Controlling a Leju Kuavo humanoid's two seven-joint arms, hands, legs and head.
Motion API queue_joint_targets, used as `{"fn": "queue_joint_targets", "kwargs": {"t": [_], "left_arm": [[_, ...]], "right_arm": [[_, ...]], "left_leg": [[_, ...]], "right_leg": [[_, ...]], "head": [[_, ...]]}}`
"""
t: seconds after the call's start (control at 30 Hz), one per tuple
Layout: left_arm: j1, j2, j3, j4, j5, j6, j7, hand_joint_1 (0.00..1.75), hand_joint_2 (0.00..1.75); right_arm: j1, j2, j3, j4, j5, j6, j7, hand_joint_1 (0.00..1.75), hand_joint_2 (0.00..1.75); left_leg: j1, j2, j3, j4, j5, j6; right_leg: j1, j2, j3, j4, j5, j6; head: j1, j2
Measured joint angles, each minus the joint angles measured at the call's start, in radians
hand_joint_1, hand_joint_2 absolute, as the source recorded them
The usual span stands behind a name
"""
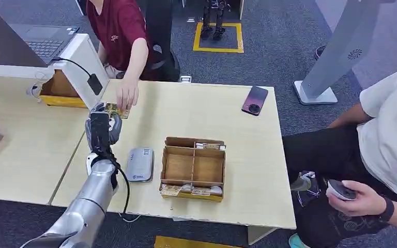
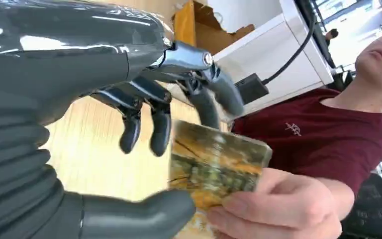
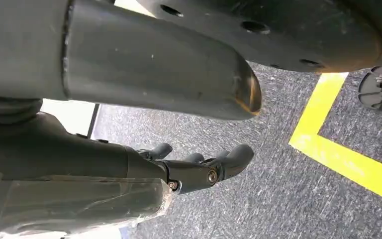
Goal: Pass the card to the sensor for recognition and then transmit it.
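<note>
Yellow-printed card (image 2: 214,159) sits between my left hand (image 2: 144,114) and the person's hand (image 2: 278,209), which pinches its far end. My fingers look spread and my thumb sits under it, so I'd judge the handover nearly done; I should withdraw straight, without snagging. My right hand (image 3: 199,167) hangs empty over carpet (image 3: 278,199), fingers held open.

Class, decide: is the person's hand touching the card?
Touching. In the left wrist view the person's hand grips the card by its edge, fingers pressed on its face, beside the robot's left hand.
</note>
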Motion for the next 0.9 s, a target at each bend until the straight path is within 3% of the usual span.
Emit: {"fn": "queue_joint_targets", "kwargs": {"t": [0.2,0.43,0.6,0.7,0.9], "left_arm": [[-0.001,0.000,0.002,0.000,0.021,-0.020,0.019,0.00,1.75],[0.002,-0.004,0.003,-0.038,0.092,-0.215,0.021,0.00,1.75],[0.078,-0.008,-0.022,-0.211,0.276,-0.467,0.031,0.00,1.75],[0.140,-0.002,-0.053,-0.367,0.410,-0.616,0.048,0.00,1.75],[0.226,0.017,-0.085,-0.566,0.483,-0.693,0.042,0.00,1.75]], "right_arm": [[0.000,0.000,0.000,0.000,0.000,0.000,0.000,0.00,0.00],[0.002,0.000,0.000,0.000,-0.007,0.000,0.004,0.00,0.00],[0.010,0.000,-0.003,0.000,-0.028,-0.002,-0.008,0.00,0.00],[0.015,0.000,-0.010,0.000,-0.047,-0.002,-0.015,0.00,0.00],[0.020,0.000,-0.025,0.000,-0.058,-0.002,-0.018,0.00,0.00]], "left_leg": [[0.000,0.000,0.000,0.000,0.000,0.000],[0.000,0.000,0.000,0.000,0.000,0.000],[0.000,0.001,-0.001,0.000,0.000,0.000],[0.000,0.001,-0.001,0.000,0.000,0.000],[0.000,0.001,-0.002,0.000,0.000,0.000]], "right_leg": [[0.000,0.000,0.000,0.000,0.000,0.000],[0.000,0.000,0.000,0.000,0.000,0.000],[0.000,0.001,0.000,0.000,0.000,0.000],[0.000,0.001,-0.001,0.000,0.000,0.000],[0.000,0.001,-0.002,0.000,0.000,0.000]], "head": [[0.000,0.000],[0.000,0.000],[0.000,0.000],[0.000,0.000],[0.000,0.000]]}}
